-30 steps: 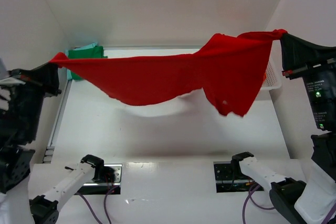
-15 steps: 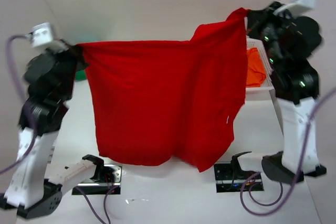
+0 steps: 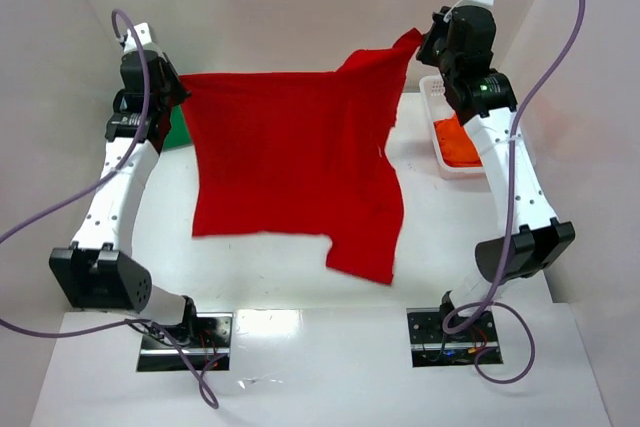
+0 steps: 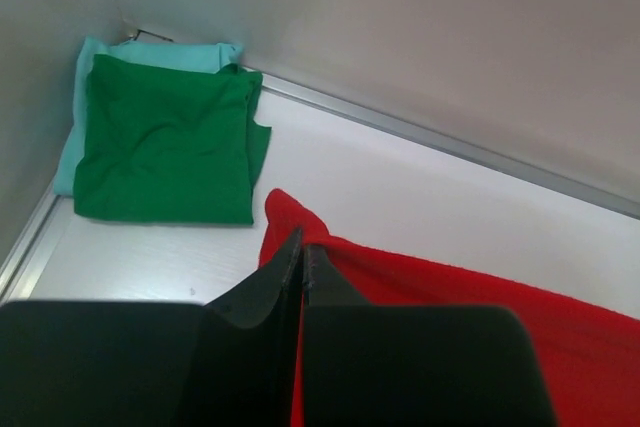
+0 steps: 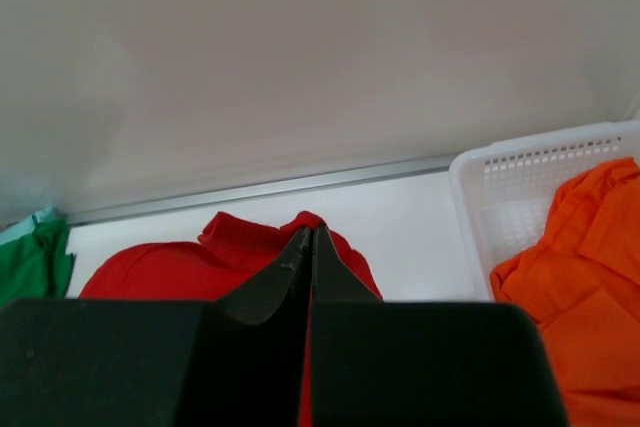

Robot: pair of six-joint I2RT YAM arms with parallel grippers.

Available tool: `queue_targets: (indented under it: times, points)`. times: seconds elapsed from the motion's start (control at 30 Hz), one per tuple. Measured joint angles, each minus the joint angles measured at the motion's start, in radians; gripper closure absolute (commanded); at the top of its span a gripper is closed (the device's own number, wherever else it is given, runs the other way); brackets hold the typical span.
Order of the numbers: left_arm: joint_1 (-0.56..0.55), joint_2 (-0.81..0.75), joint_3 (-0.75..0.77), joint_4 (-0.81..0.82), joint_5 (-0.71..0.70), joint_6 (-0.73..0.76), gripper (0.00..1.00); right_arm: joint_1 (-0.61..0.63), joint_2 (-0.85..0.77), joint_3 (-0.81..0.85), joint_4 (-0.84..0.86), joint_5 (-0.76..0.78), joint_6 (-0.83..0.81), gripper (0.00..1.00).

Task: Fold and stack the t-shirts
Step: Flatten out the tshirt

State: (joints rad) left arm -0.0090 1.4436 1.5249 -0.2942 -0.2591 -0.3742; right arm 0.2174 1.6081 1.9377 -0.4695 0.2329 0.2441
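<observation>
Step in hand: spreading the red shirt (image 3: pixel 290 167) out for folding. The left gripper (image 4: pixel 303 247) and right gripper (image 5: pixel 311 237) are both pinched fully shut on its top corners. The cloth is stretched between them over the far half of the table (image 3: pixel 250 277), the rest hangs toward the near side, and one flap hangs lower on the right. Next move, I'd say: bring both arms down together with tension kept so it lands flat, then let go. The green shirt (image 4: pixel 165 142) sits folded in the far left corner on a pale teal cloth (image 4: pixel 160 53). The orange shirt (image 5: pixel 570 247) is bunched in the basket (image 5: pixel 530 162), far right. Can't tell if the hem touches the table, or which edge is pinched, since the fingers hide the grip points.
</observation>
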Motion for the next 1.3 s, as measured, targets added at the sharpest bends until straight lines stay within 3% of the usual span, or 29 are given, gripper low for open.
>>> queue_targets:
  times: [0.23,0.43,0.6,0.83,0.97,1.3]
  points:
    - [0.029,0.140,0.119,0.025,0.097,0.011,1.00,-0.004,0.088,0.115,0.019,0.007,-0.006,1.00]
    - [0.030,0.112,0.205,0.023,0.167,0.033,1.00,-0.006,0.038,0.144,0.012,0.021,-0.008,1.00]
    - [0.031,-0.100,0.162,-0.014,0.212,0.035,1.00,-0.006,-0.166,0.065,0.003,-0.005,-0.004,1.00]
    - [0.031,-0.600,-0.005,-0.050,0.220,0.024,1.00,-0.007,-0.543,-0.048,-0.026,-0.076,0.019,1.00]
    - [0.031,-0.812,-0.019,-0.083,0.206,0.004,1.00,-0.007,-0.700,-0.040,-0.066,-0.101,0.025,1.00]
    - [0.027,-0.843,0.065,-0.203,0.157,0.001,1.00,-0.008,-0.735,0.081,-0.162,-0.108,0.019,1.00]
